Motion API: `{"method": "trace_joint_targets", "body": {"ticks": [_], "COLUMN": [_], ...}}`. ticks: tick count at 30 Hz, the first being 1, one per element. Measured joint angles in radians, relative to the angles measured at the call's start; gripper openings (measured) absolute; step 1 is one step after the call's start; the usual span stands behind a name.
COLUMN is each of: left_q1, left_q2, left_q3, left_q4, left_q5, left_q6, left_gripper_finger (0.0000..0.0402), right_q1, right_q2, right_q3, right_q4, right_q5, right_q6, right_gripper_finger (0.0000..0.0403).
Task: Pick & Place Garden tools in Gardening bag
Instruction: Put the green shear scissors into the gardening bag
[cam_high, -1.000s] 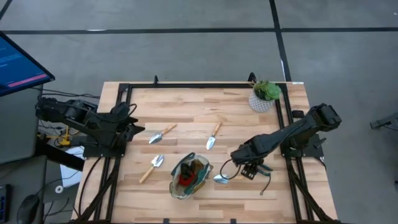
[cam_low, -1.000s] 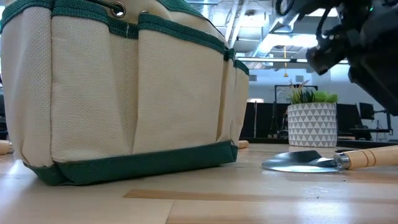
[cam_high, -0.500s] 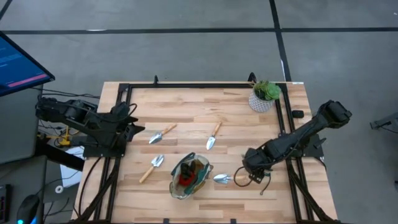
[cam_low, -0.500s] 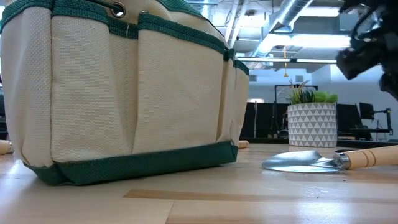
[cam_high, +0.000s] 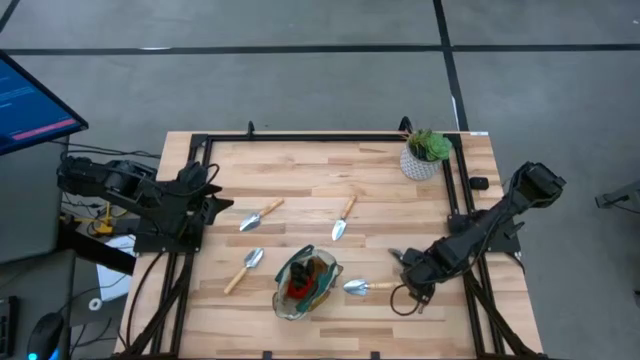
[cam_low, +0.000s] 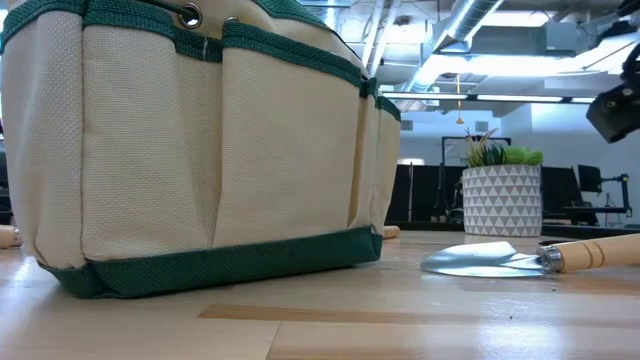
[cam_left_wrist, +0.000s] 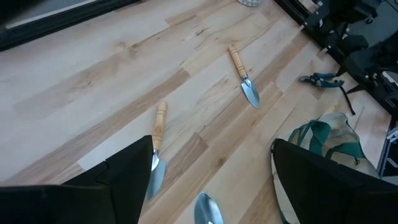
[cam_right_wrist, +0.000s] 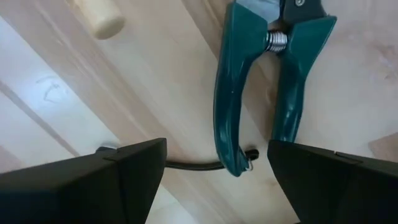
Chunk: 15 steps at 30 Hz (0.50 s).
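Observation:
The beige gardening bag (cam_high: 305, 283) with green trim stands near the table's front edge; a red item (cam_high: 297, 288) shows inside it. Three trowels (cam_high: 262, 214) (cam_high: 343, 217) (cam_high: 243, 269) lie flat left of and behind the bag. A fourth trowel (cam_high: 366, 287) lies just right of the bag, blade toward it. The green pruning shears (cam_right_wrist: 249, 93) lie flat on the table, a black cord (cam_right_wrist: 193, 165) at their handle end. My right gripper (cam_right_wrist: 217, 162) is open above the shears' handle ends, touching nothing. My left gripper (cam_high: 214, 205) is open and empty at the table's left edge.
A green plant in a white patterned pot (cam_high: 424, 156) stands at the far right corner. A black frame (cam_high: 330, 138) runs along the table's far and side edges. Bare wood lies between the trowels and the far edge.
My right gripper has gone from beside the fourth trowel toward the table's right and near edges, ending over the shears. In the low view it has left the space above the trowel. The trowel and the bag have stayed where they were.

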Motion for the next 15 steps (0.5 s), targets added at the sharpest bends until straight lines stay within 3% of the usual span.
{"method": "trace_joint_targets", "body": {"ticks": [10, 15], "left_q1": [0.0, 0.0], "left_q2": [0.0, 0.0], "left_q3": [0.0, 0.0], "left_q4": [0.004, 0.01], "left_q5": [0.0, -0.003], "left_q6": [0.0, 0.0], "left_gripper_finger": [0.0296, 0.0296], "right_q1": [0.011, 0.012], "right_q2": [0.0, 0.0], "right_q3": [-0.005, -0.067], "right_q4": [0.004, 0.095], "right_q5": [0.041, 0.017], "right_q6": [-0.01, -0.006], "right_gripper_finger": [0.0273, 0.0273]}}
